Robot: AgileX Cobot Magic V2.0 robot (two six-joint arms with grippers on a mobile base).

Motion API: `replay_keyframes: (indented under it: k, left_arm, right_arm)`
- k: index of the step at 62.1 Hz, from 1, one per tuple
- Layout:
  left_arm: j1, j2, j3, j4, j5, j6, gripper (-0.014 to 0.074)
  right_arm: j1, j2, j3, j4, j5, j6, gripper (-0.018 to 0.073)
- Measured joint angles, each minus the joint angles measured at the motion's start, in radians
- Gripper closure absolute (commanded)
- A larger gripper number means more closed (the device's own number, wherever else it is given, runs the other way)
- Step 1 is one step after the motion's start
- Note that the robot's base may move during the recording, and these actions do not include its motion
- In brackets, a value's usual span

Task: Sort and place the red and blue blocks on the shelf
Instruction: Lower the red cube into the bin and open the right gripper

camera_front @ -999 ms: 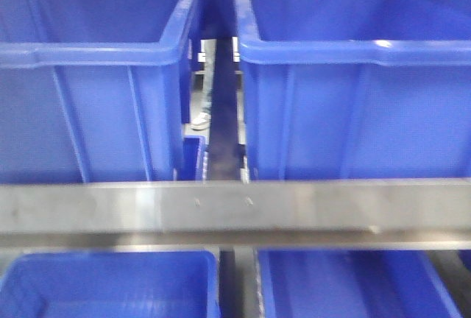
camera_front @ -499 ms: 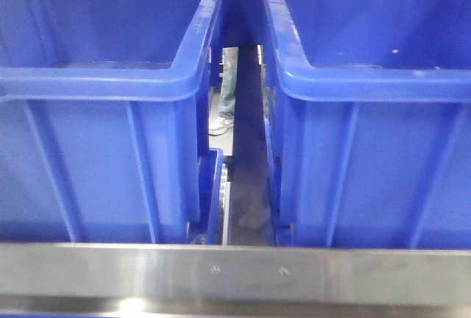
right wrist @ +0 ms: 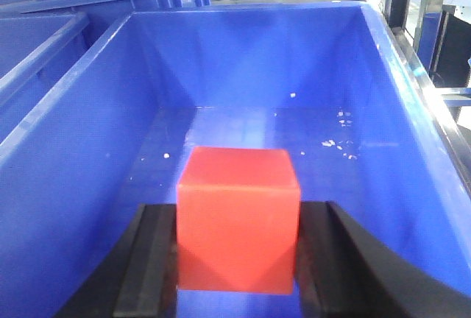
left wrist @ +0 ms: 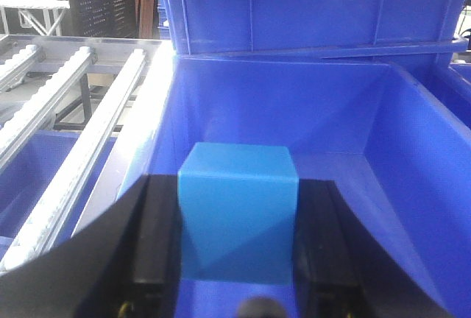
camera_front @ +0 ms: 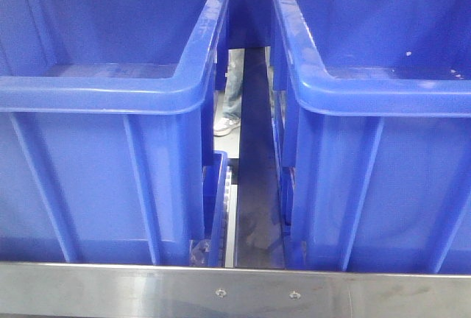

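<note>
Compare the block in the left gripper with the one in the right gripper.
Colour: the left gripper holds a blue block, the right gripper a red block. Setting: white specks dot the bin floor beneath the red block; none show beneath the blue block. Both are plain, like-sized cubes clamped between jaws over blue bins.

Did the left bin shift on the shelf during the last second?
No. The left bin keeps its place against the rail screws; both drop and grow in frame together, so the camera moved.
</note>
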Motion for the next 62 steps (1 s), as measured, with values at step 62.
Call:
replay_keyframes:
  k: [62]
  left_arm:
    - [0.000,0.000,0.001,-0.034,-0.050,0.000,0.0465]
  right_arm:
    - [0.000,0.000,0.000,0.000,0.000,0.000,0.0505]
